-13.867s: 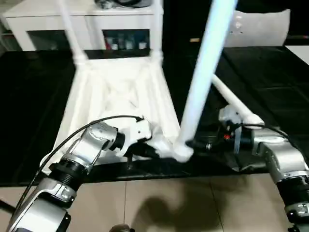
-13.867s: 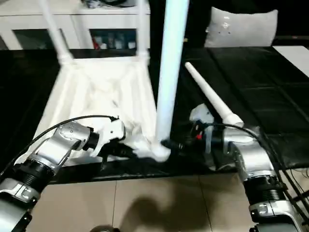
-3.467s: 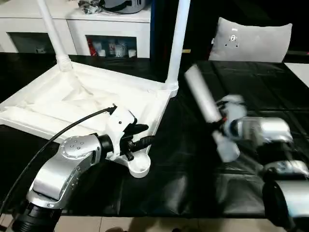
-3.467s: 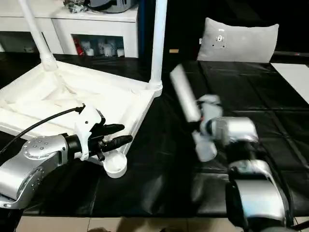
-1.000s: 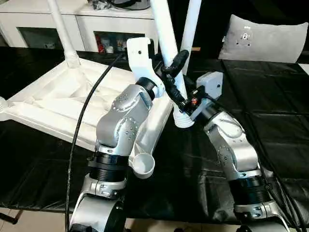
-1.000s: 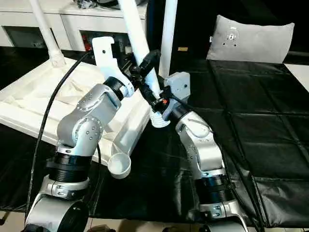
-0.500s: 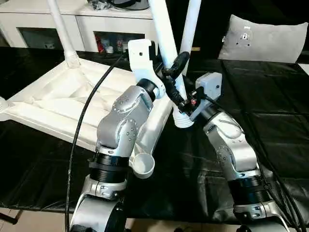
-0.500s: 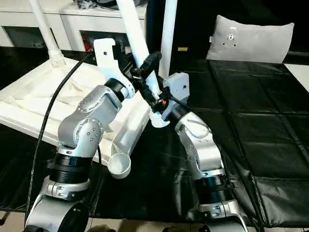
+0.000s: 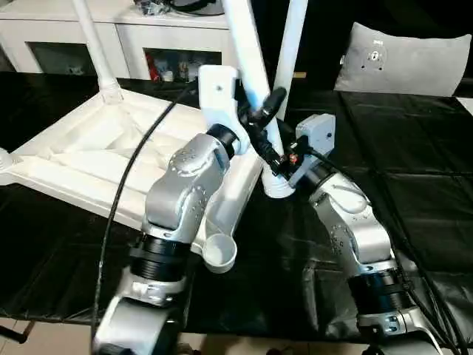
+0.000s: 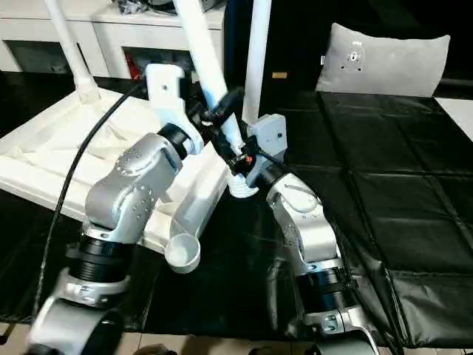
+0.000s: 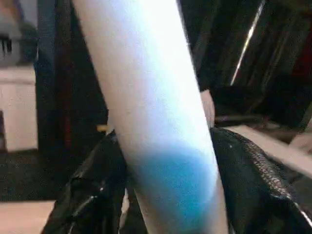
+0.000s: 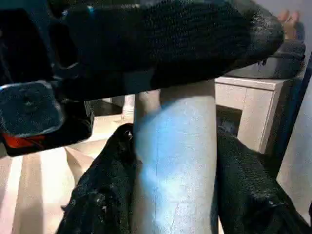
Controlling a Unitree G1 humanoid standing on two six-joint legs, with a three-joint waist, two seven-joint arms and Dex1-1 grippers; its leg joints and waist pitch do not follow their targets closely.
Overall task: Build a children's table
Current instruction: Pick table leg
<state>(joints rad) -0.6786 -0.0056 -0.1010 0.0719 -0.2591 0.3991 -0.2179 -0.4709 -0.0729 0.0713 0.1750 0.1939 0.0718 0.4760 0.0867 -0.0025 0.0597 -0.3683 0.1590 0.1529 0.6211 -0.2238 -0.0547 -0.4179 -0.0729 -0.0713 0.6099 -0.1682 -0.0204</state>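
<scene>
left eye view: both end effectors clamp same loose leg (image 9: 251, 66), right end effector (image 9: 283, 164) low near flared foot, left end effector (image 9: 264, 124) just above it. table top (image 9: 111, 159) lies upside down on desk (image 9: 414, 185), left of both; two legs seated at far corners. risk: your hands crowd, leg twists or slips, foot misses near socket (image 9: 219, 255). no readable writing.
</scene>
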